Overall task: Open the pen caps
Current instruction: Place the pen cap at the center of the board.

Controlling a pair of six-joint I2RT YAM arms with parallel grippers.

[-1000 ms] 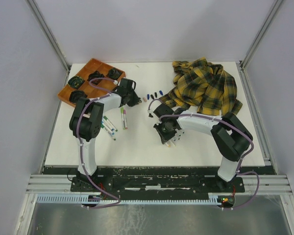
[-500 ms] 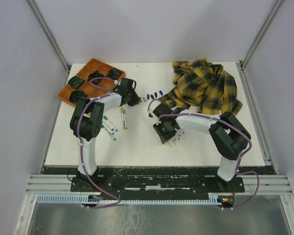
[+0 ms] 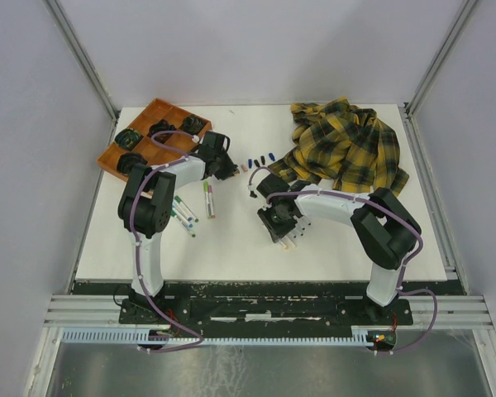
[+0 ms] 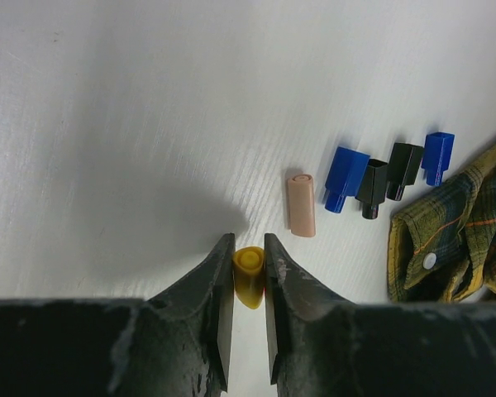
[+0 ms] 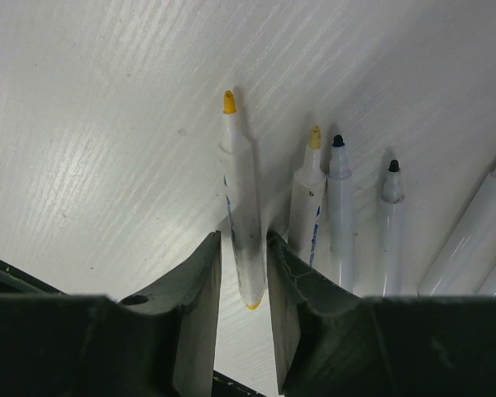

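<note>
Top view high behind the arm bases, looking down on the whole worktop [image 3: 231,240], left wrist view close over pen caps [image 4: 345,175] and shirt [image 4: 471,223] edge — shared with top, right wrist close over markers [image 5: 241,198]

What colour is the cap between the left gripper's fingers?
Yellow; the cap shows best in the left wrist view.

The pen caps [image 4: 345,178] are smooth glossy plastic, the table [image 4: 149,124] matt and finely grained, the shirt [image 4: 467,236] woven cloth.
</note>
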